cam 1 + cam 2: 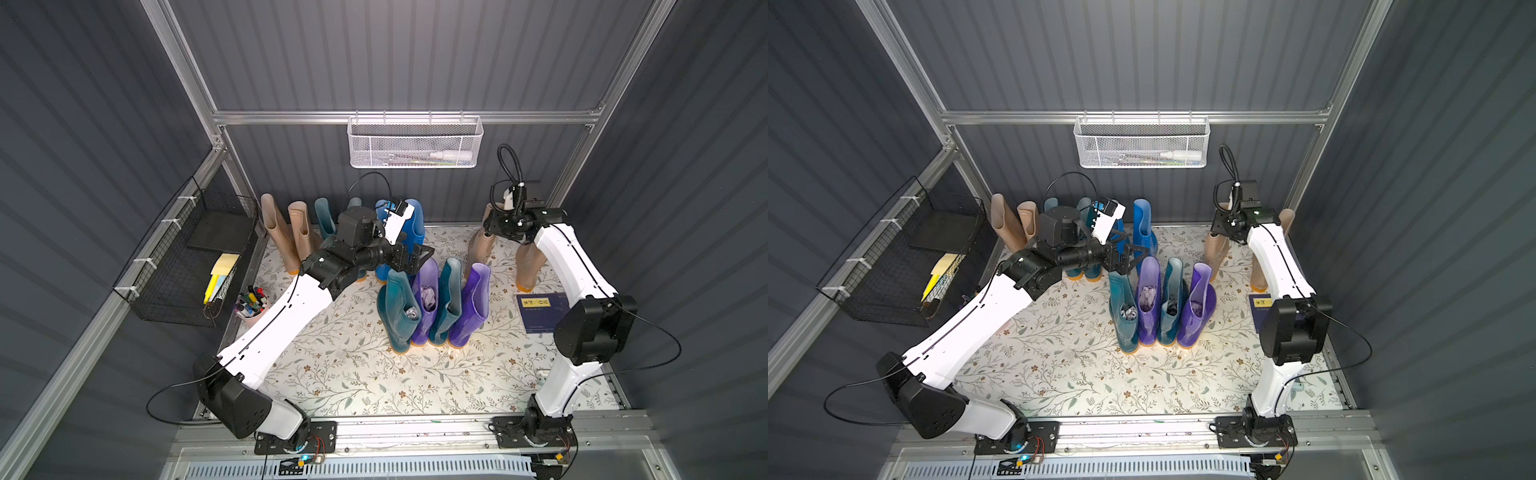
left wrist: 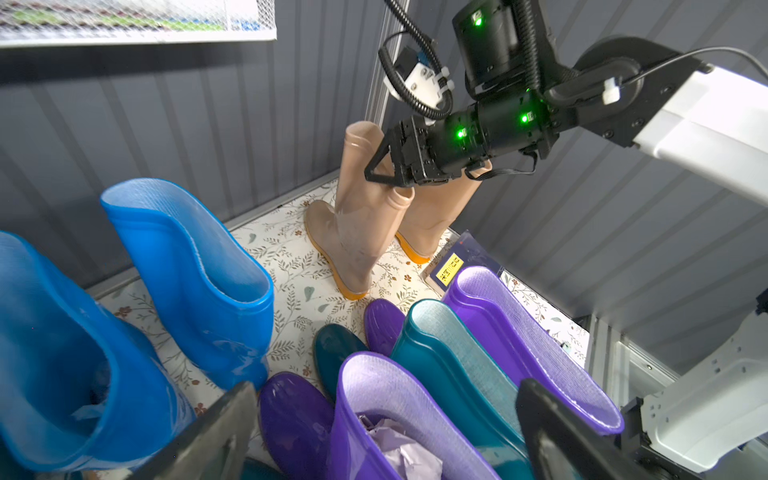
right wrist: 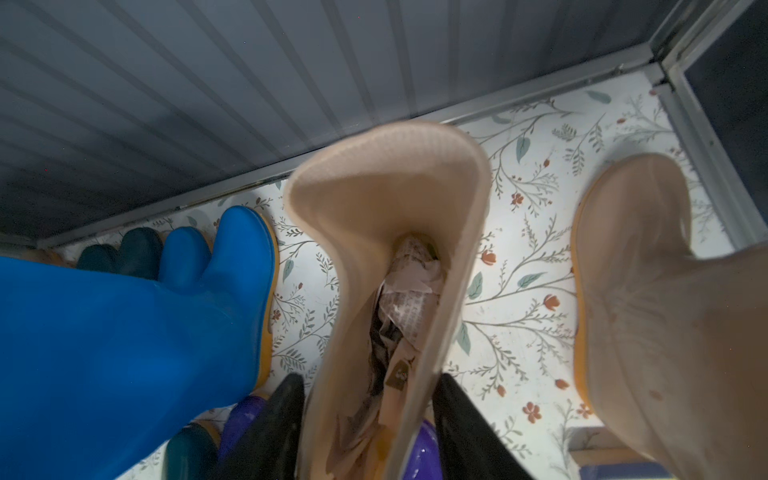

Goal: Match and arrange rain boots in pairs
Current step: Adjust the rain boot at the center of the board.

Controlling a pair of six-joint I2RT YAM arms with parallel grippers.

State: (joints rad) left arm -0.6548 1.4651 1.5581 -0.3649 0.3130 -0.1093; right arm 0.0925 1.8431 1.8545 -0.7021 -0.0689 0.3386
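**Yellow label on a dark book is the only bold lettering in view**

A dark blue book (image 1: 536, 320) lies at the right edge of the floral surface (image 1: 353, 374). Near the top of its cover is a yellow label (image 1: 539, 302) with a short row of dark characters, seemingly East Asian script but too small to read in any view. A fainter line of pale print lower on the cover is also illegible. The crumpled paper stuffing (image 3: 411, 299) inside a beige boot (image 3: 386, 199) at the far right corner shows rows of fine newsprint, again unreadable. A white tube (image 1: 451, 156) in the white mesh basket (image 1: 415, 143) on the back wall shows no legible marking.
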